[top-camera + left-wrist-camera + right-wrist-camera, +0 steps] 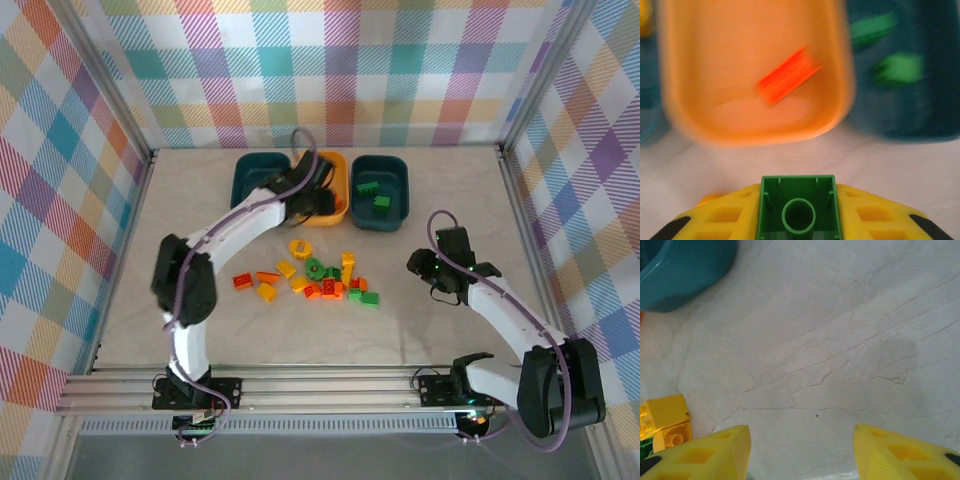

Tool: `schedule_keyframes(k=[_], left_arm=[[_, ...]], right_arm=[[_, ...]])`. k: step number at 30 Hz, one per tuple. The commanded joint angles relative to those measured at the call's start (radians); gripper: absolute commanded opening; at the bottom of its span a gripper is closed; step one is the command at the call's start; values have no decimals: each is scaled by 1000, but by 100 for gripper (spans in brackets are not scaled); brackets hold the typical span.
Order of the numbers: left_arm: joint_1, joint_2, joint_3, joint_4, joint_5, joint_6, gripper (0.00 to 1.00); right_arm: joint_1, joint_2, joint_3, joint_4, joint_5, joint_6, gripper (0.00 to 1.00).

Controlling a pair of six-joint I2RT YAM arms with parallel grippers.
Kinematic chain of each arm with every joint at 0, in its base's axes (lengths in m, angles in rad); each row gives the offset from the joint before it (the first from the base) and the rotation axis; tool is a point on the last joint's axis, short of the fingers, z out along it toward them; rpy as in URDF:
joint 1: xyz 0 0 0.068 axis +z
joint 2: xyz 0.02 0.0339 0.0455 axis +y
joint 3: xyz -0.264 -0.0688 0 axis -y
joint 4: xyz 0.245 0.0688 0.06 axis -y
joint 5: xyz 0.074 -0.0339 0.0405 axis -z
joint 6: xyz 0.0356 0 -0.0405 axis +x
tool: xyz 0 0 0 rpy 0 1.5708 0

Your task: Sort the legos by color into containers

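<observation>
Left wrist view: left end effector [799, 212] closed narrowly on a green lego [798, 197]. Yellow fingers [730, 215] pressed against both its sides, hollow underside and round tube toward the lens. Held above the worktop [890, 170], just short of the orange tub [705, 75]. Inside that tub, one red-orange lego [789, 74], blurred. Just beside it on the right, the right teal tub [935, 100] with two green legos [900, 67], also blurred.

Top external view: left end effector [305, 198] at the near side of the orange tub [338, 170], arm stretched far forward. Left teal tub [255, 175] on one flank of the orange one, right teal tub [403, 185] on the other. Loose legos [315, 280] in yellow, red-orange and green scattered on the worktop [300, 340], nearer the tubs than the bases. Right end effector [425, 268] low, to the right of that scatter.

Right wrist view: right end effector [800, 450] parted to a middling width, nothing between the fingers [705, 450], nothing touched. Bare worktop [840, 340] under the gap. Yellow lego [662, 415] at the left edge, near one finger. Corner of the right teal tub [680, 270] at upper left.
</observation>
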Motion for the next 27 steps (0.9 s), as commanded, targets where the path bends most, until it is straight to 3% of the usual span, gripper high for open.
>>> schedule_keyframes(k=[1, 7, 15, 18, 19, 20, 24, 27], left_arm=[[-11, 215, 261, -66, 127, 41, 30], [-20, 463, 597, -120, 283, 75, 32], [-22, 547, 683, -62, 315, 66, 39], [-24, 553, 691, -50, 323, 63, 54], [-24, 556, 704, -51, 330, 62, 70], [-24, 554, 714, -54, 332, 62, 76], [-25, 484, 719, -79, 329, 83, 86], [-22, 335, 580, -78, 238, 81, 87]], right_arm=[[-8, -7, 9, 34, -51, 53, 56], [-18, -26, 48, 21, -43, 42, 56], [-28, 10, 93, 20, -62, 13, 57], [-29, 16, 89, 28, -72, 21, 58], [-28, 15, 88, 28, -77, 24, 59], [-28, 13, 89, 27, -78, 24, 60], [-28, 0, 96, 16, -92, 13, 60], [-24, -15, 99, 8, -108, 5, 61]])
